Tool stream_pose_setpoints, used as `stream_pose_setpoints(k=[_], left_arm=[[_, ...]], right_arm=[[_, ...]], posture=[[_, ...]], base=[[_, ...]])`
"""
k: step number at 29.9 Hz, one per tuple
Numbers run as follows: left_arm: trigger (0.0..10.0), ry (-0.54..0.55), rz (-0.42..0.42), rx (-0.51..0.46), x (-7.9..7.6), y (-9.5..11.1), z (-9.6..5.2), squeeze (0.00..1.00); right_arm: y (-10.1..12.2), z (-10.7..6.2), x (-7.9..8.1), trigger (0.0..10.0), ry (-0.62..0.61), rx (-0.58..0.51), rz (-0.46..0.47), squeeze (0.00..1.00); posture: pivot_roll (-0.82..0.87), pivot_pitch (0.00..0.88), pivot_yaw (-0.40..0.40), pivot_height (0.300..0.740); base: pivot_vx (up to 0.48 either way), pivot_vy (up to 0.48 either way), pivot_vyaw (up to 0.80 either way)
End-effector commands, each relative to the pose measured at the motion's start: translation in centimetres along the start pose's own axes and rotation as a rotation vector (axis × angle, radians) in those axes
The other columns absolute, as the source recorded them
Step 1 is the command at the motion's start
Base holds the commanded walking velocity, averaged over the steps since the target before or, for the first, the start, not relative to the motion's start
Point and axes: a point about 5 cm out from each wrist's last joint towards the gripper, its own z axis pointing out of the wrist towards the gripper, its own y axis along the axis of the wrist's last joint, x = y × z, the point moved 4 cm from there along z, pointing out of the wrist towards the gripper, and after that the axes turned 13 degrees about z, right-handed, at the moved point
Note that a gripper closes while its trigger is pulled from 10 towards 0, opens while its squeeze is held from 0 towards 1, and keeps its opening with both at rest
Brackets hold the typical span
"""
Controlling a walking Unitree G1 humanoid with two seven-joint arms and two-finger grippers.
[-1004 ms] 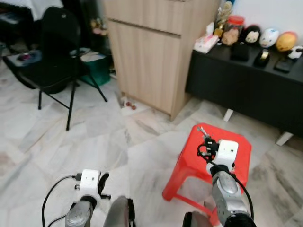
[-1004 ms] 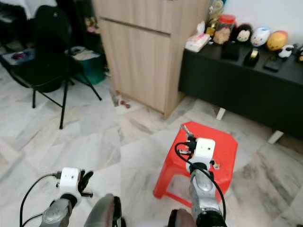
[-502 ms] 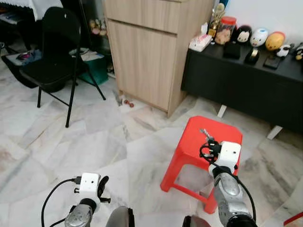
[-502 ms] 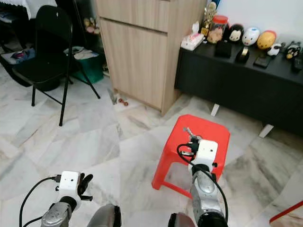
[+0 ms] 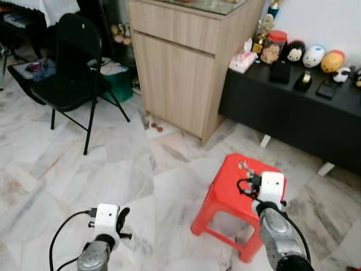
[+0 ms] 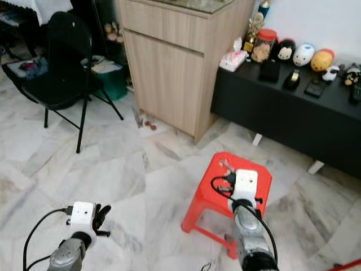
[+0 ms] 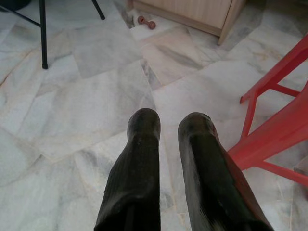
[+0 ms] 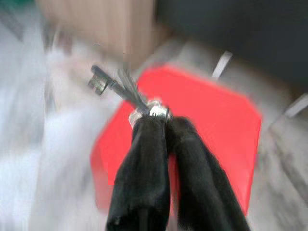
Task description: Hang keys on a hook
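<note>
My right gripper (image 8: 161, 115) is shut on a bunch of silver keys (image 8: 115, 86), which stick out past its fingertips. In the eye views the keys (image 5: 245, 167) hang above the red plastic stool (image 5: 225, 192), with the right gripper (image 5: 251, 179) raised over the stool's top. My left gripper (image 7: 168, 125) hangs low over the marble floor with a narrow gap between its fingers and nothing held; it shows as the left gripper (image 5: 121, 220) at the lower left. No hook can be made out.
A wooden cabinet (image 5: 180, 62) stands ahead. A black low sideboard (image 5: 293, 107) with figurines and jars is to the right. A black folding chair (image 5: 70, 68) stands at the left. Open marble floor (image 5: 113, 169) lies between them.
The camera has shifted and tilted, so the whole scene has moved. My right gripper stays shut on the keys above the stool. The left arm has moved up.
</note>
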Motion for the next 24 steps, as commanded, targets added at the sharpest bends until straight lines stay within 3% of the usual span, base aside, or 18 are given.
stream_pose_setpoints(k=[1, 2, 3, 4, 7, 8, 12, 16, 17, 18, 20, 21, 23, 24], left_arm=[[10.0, -0.007, -0.004, 0.019, -0.3, -0.5, -0.2, 0.0], [10.0, -0.007, -0.004, 0.019, -0.3, -0.5, -0.2, 0.0], [10.0, -0.008, -0.004, 0.021, -0.3, -0.5, -0.2, 0.0], [10.0, -0.008, -0.005, 0.021, -0.3, -0.5, -0.2, 0.0], [10.0, -0.009, -0.007, 0.025, -0.4, -0.5, -0.1, 0.0], [10.0, -0.011, -0.008, 0.027, -0.5, -0.6, -0.1, 0.0], [10.0, -0.016, -0.009, 0.03, -0.7, -0.6, -0.1, 0.0], [10.0, -0.012, -0.01, 0.037, -0.6, -0.7, -0.1, 0.0], [10.0, -0.01, -0.01, 0.042, -0.4, -0.8, -0.2, 0.0], [10.0, -0.007, -0.01, 0.049, -0.3, -1.0, -0.2, 0.0], [10.0, -0.004, -0.016, 0.087, -0.3, -1.9, -0.6, 0.0], [10.0, -0.004, -0.016, 0.087, -0.3, -1.9, -0.6, 0.0], [10.0, 0.001, -0.016, 0.121, -0.4, -2.7, -1.0, 0.0], [10.0, 0.001, -0.016, 0.121, -0.4, -2.7, -1.0, 0.0]], right_arm=[[-4.6, -1.0, 0.6, 10.0, 0.139, 0.237, -0.216, 0.0], [-4.6, -1.0, 0.6, 10.0, 0.139, 0.237, -0.216, 0.0], [-6.2, -1.7, 0.1, 10.0, 0.177, 0.312, -0.347, 0.0], [-6.8, -1.9, -0.3, 10.0, 0.176, 0.341, -0.383, 0.0], [-9.3, -3.1, -1.6, 10.0, 0.151, 0.471, -0.344, 0.0], [-10.7, -3.8, -1.6, 10.0, 0.171, 0.525, -0.368, 0.0], [-12.6, -5.0, -2.0, 10.0, 0.154, 0.594, -0.378, 0.0], [-14.0, -6.0, -3.1, 10.0, 0.141, 0.645, -0.535, 0.0], [-14.0, -6.1, -3.2, 10.0, 0.119, 0.641, -0.515, 0.0], [-14.1, -6.1, -3.0, 10.0, 0.098, 0.635, -0.434, 0.0], [-14.8, -6.5, -2.4, 10.0, 0.039, 0.631, -0.176, 0.0], [-14.8, -6.5, -2.4, 10.0, 0.039, 0.631, -0.176, 0.0], [-16.0, -7.4, -3.1, 10.0, -0.052, 0.653, -0.063, 0.0], [-16.0, -7.4, -3.1, 10.0, -0.052, 0.653, -0.063, 0.0]], posture=[[0.17, 0.06, -0.056, 0.74], [0.17, 0.06, -0.056, 0.74], [0.16, 0.06, -0.057, 0.74], [0.16, 0.06, -0.057, 0.74], [0.16, 0.059, -0.057, 0.74], [0.15, 0.058, -0.056, 0.74], [0.16, 0.055, -0.055, 0.74], [0.16, 0.051, -0.054, 0.74], [0.16, 0.05, -0.053, 0.74], [0.15, 0.046, -0.051, 0.74], [0.15, 0.038, -0.05, 0.74], [0.15, 0.038, -0.05, 0.74], [0.15, 0.03, -0.049, 0.74], [0.15, 0.03, -0.049, 0.74]], base=[[0.0, 0.0, 0.0], [0.0, 0.0, 0.0], [0.0, 0.0, 0.0], [0.0, 0.0, 0.0], [0.0, 0.0, 0.0], [0.0, 0.0, 0.0], [0.0, 0.0, 0.0], [0.0, 0.0, 0.0], [0.0, 0.0, 0.0], [0.0, 0.0, 0.0], [0.0, 0.0, 0.0], [0.0, 0.0, 0.0], [0.0, 0.0, 0.0], [0.0, 0.0, 0.0]])
